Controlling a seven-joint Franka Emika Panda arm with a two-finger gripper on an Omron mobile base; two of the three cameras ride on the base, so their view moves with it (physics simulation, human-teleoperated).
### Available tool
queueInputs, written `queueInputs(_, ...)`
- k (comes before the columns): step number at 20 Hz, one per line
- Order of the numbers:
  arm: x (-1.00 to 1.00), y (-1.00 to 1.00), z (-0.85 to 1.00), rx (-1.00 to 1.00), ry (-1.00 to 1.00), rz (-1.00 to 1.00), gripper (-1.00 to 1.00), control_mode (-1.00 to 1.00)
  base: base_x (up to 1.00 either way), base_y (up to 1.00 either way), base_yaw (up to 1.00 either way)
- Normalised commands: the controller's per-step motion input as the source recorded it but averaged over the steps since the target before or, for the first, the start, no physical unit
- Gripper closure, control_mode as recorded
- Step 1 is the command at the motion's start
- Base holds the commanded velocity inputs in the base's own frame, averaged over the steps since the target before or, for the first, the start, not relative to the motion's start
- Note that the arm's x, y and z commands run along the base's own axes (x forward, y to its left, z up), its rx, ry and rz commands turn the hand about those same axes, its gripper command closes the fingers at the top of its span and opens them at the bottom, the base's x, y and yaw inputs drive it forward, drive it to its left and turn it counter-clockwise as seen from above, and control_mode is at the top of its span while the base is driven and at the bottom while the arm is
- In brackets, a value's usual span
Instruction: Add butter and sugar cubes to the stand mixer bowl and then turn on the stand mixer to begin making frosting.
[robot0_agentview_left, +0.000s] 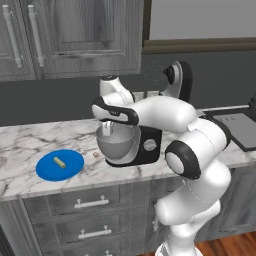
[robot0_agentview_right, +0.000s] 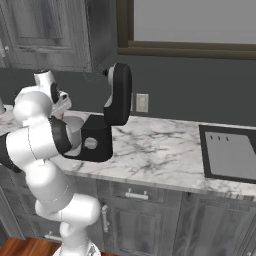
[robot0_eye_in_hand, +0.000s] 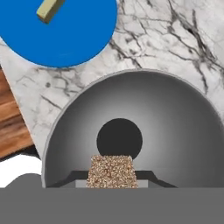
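Note:
My gripper (robot0_eye_in_hand: 112, 178) hangs just over the stand mixer bowl (robot0_eye_in_hand: 175, 131), shut on a speckled tan sugar cube (robot0_eye_in_hand: 111, 169). From the left base view the gripper (robot0_agentview_left: 106, 131) points down into the grey bowl (robot0_agentview_left: 117, 145), which sits on the black stand mixer (robot0_agentview_left: 150, 145). The mixer's head is tilted up and back. A second sugar cube (robot0_agentview_left: 95, 155) lies on the counter just left of the bowl. The butter (robot0_agentview_left: 60, 162), a small pale-yellow stick (robot0_eye_in_hand: 49, 9), rests on a blue plate (robot0_agentview_left: 47, 169).
The marble counter (robot0_agentview_left: 30, 140) runs left to right, with drawers below its front edge. A dark-rimmed sink (robot0_agentview_right: 230, 152) is set into it at the right. The blue plate (robot0_eye_in_hand: 65, 39) lies close to the bowl's left side. Upper cabinets (robot0_agentview_left: 75, 35) hang above.

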Motion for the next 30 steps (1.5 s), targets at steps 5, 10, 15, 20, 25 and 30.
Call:
queueInputs(5,0.25,-0.13,-0.4,0.0,-0.07,0.0,1.0,-1.0,0.0,0.0,0.0)
queueInputs(10,0.47,0.0,-0.3,0.0,0.02,-0.05,1.0,-1.0,0.0,0.0,0.0)
queueInputs(15,0.5,0.0,-0.33,-0.03,0.03,-0.07,1.0,-1.0,0.0,0.0,0.0)
queueInputs(20,0.28,-0.01,-0.35,-0.05,0.01,-0.07,-1.0,-1.0,0.0,0.0,0.0)
queueInputs(25,-0.21,-0.14,-0.04,0.0,-0.04,-0.03,-1.0,-1.0,0.0,0.0,0.0)
queueInputs(30,-0.71,0.0,0.6,0.0,-0.2,0.0,-1.0,-1.0,0.0,0.0,0.0)
